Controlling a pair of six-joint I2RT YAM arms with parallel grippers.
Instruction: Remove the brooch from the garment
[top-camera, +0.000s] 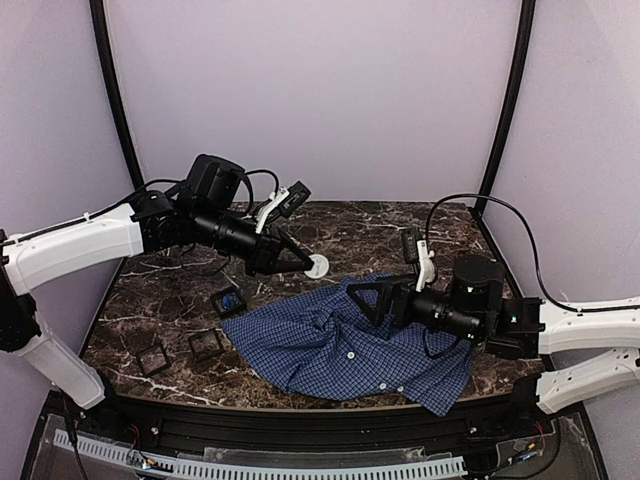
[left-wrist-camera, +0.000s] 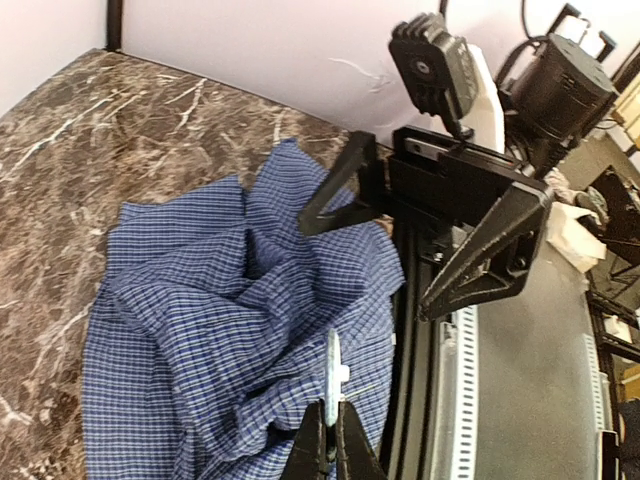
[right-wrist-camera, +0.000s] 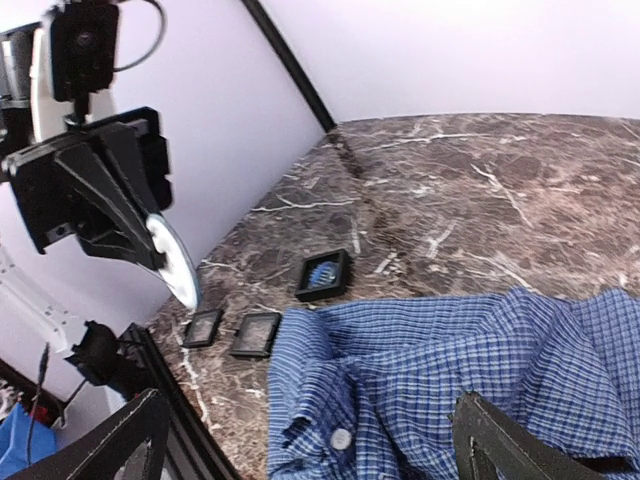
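Note:
The garment (top-camera: 340, 345) is a blue-and-white checked shirt, crumpled on the marble table; it also fills the left wrist view (left-wrist-camera: 220, 300) and the right wrist view (right-wrist-camera: 450, 350). The brooch (top-camera: 317, 265), a white round disc, hangs in the air above the shirt's far left edge, clear of the cloth. My left gripper (top-camera: 306, 262) is shut on the disc's rim; the brooch (left-wrist-camera: 333, 372) shows edge-on above the tips (left-wrist-camera: 333, 415), and side-on as a pale disc (right-wrist-camera: 172, 260) in the right wrist view. My right gripper (top-camera: 368, 299) stands open just above the shirt's far right part, nothing between its fingers (right-wrist-camera: 480, 425).
Three small black square boxes lie on the table left of the shirt: one with a blue item (top-camera: 228, 300) (right-wrist-camera: 325, 275) and two nearer the front (top-camera: 205, 345) (top-camera: 152, 357). Black frame posts rise at the back corners. A black rail (top-camera: 300, 425) runs along the near edge.

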